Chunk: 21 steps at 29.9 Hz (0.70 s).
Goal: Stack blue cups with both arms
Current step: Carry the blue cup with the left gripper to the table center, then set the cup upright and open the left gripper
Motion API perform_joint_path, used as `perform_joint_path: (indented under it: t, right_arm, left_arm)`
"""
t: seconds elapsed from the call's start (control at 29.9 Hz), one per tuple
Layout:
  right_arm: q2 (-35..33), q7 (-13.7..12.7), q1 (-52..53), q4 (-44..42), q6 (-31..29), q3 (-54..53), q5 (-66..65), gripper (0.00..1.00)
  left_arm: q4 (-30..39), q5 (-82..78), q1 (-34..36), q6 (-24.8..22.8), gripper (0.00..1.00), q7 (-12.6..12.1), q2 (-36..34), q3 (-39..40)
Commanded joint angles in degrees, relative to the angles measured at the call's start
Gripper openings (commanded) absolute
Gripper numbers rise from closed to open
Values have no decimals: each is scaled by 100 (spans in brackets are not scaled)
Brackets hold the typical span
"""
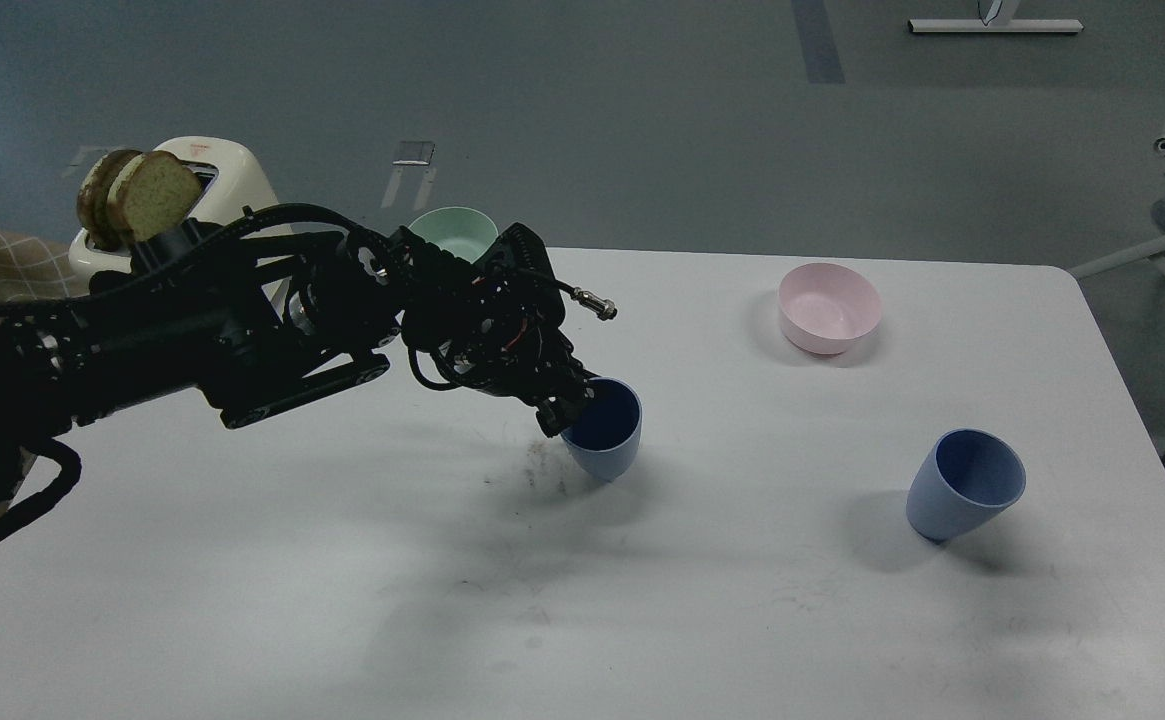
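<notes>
Clearly, the left gripper [570, 404] pinched the rim of one blue cup [604, 428] near the desk [342, 560] centre; a rim-only hold risked slipping. The second blue cup [964, 484] stood well apart, right.

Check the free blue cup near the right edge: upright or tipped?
Upright: the free blue cup stands on its narrow base on the table, mouth up.

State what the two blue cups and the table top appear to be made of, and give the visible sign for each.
The blue cup in the left end effector, the held cup, and the free cup both look like matte plastic or a similar moulded material: even colour, soft shading, no sharp glints. The table top looks like a smooth white laminate, faintly sheened, with dark scuffs; its core cannot be told.
</notes>
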State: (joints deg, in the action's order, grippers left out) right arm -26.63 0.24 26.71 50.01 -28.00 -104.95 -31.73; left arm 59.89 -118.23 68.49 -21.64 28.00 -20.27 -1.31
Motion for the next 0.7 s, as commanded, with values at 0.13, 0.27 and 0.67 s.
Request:
perform_joint_path:
  t: [0.13,0.27,0.67]
  right_arm:
    - [0,117,1,-9,0,0,0,100]
    - [0,117,-43,-9,0,0,8,100]
    - [-97,117,-262,-9,0,-140,219,100]
  left_arm:
    - [-197,2,-38,2,0,0,5,-1]
    - [-179,37,-38,11,5,0,5,8]
    - [-188,282,-11,46,51,0,-21,52]
